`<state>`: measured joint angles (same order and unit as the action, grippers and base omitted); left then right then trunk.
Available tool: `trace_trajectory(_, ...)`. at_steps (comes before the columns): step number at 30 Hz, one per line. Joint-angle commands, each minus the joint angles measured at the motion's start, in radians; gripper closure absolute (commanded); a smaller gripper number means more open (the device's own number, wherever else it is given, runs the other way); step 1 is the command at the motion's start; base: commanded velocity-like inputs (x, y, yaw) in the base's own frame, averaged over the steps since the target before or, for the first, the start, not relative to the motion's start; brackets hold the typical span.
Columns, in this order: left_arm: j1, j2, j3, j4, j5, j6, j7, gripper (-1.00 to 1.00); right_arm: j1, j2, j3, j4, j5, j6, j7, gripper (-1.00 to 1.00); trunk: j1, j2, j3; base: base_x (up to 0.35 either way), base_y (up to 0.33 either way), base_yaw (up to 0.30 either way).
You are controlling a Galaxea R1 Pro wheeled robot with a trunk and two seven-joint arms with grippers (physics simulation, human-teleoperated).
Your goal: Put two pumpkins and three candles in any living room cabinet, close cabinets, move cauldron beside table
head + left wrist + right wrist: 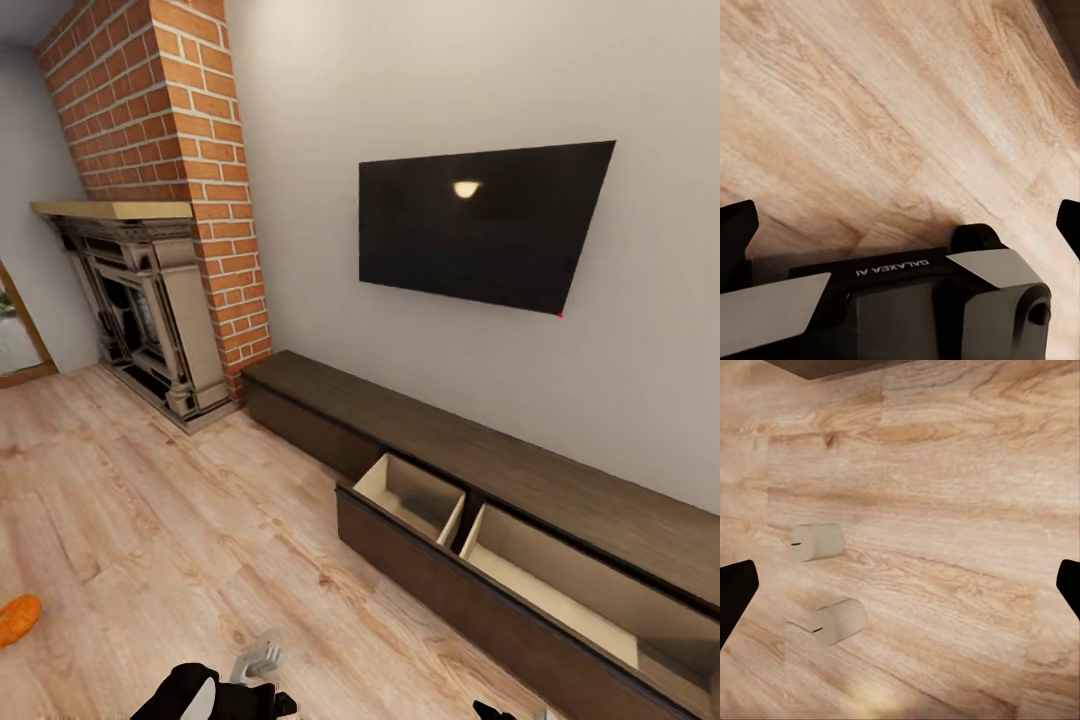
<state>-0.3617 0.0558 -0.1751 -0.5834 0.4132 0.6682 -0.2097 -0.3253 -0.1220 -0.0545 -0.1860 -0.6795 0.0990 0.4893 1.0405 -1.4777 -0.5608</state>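
Observation:
The long dark-brown cabinet (480, 450) runs along the wall under the TV. One wide front (450, 580) is pulled out, baring two pale beige compartments (420, 495) with nothing in them. An orange pumpkin (18, 618) lies on the floor at the far left edge of the head view. Two grey-beige candles (817, 541) (838, 620) lie on their sides on the wood floor below my right gripper (900, 585), which is open and holds nothing. My left gripper (904, 225) is open over bare floor. The cauldron and the table are out of view.
A brick chimney with an ornate fireplace (150, 310) stands at the back left. A black TV (480, 230) hangs on the wall above the cabinet. Light wood floor (200, 520) spreads between me, the fireplace and the pulled-out front.

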Motion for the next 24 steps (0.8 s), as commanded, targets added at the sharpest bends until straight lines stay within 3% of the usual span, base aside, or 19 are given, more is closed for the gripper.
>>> trace_trajectory(1, -0.001, 0.001, -0.004, 0.000, -0.001, 0.002, -0.002, -1.00, 0.000, 0.000, -0.006, -0.001, -0.006, 0.010, 0.003, -1.00, -0.004, 0.007, 0.003, 0.000, 0.000, 0.272)
trace_trajectory(15, -0.002, 0.004, 0.001, -0.001, 0.002, -0.002, -0.003, -1.00, 0.000, 0.000, -0.006, -0.001, -0.006, 0.007, 0.002, -1.00, -0.012, 0.021, 0.017, 0.000, 0.000, 0.272)
trace_trajectory(24, -0.001, 0.008, -0.001, -0.001, 0.006, -0.057, -0.004, -1.00, 0.000, 0.001, -0.005, -0.001, -0.006, 0.008, -0.001, -1.00, -0.012, 0.021, 0.022, -0.048, 0.043, 0.272)
